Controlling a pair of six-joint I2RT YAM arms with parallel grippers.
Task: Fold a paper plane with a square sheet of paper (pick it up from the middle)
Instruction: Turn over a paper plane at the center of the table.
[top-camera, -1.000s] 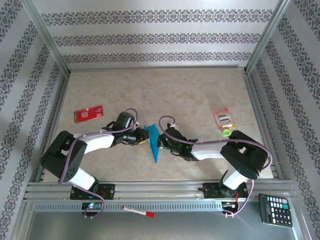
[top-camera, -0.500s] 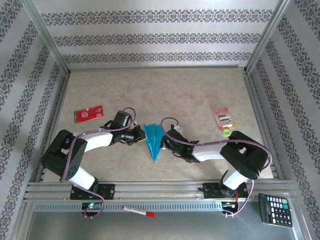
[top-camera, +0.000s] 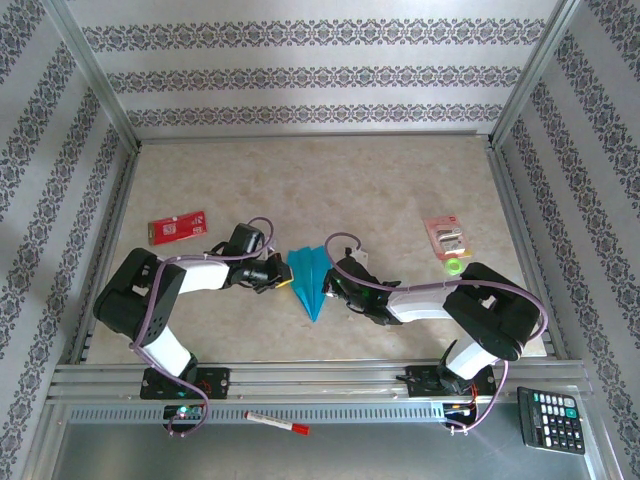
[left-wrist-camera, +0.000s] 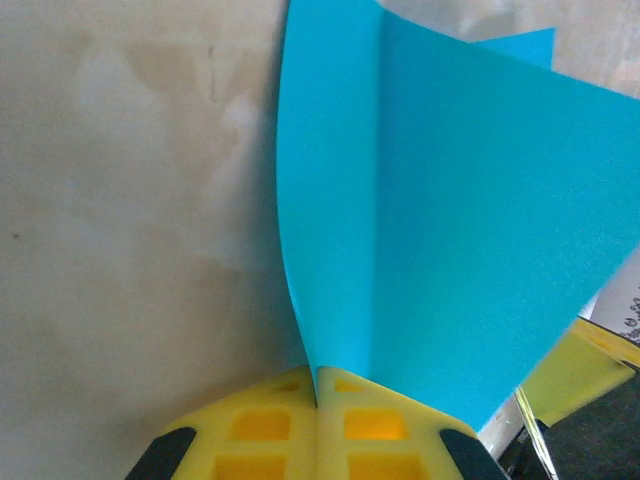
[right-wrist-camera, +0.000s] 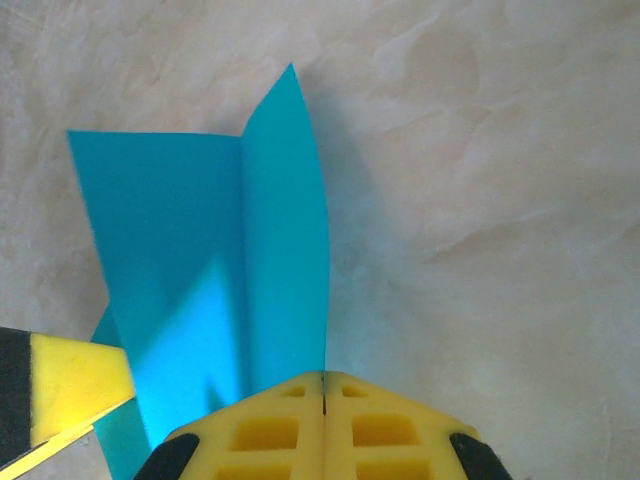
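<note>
- The table (top-camera: 300, 170), a pale marbled top inside a metal frame, carries everything but the pieces on the near shelf
- The left arm (top-camera: 190, 280) reaches in low from the left; the left gripper (top-camera: 282, 277) has its yellow fingers (left-wrist-camera: 262, 428) pressed together on the left edge of the paper plane, the paper running into the seam between them
- The right arm (top-camera: 440, 300) reaches in low from the right; the right gripper (top-camera: 336, 286) pinches the plane's right side, its pads (right-wrist-camera: 270, 432) shut on the sheet
- The paper plane (top-camera: 311, 279), a teal-blue creased wedge, sits at the table's middle between the two grippers, wide end away from the bases and tip toward them, its flaps raised off the table
- A black calculator (top-camera: 551, 419) lies on the shelf at the near right
- A red card (top-camera: 177, 227) lies flat, well to the left
- A red-and-white packet (top-camera: 447, 237) lies well to the right, a small green piece (top-camera: 453, 266) just beside it
- A red-capped marker (top-camera: 277, 423) rests on the near shelf
</note>
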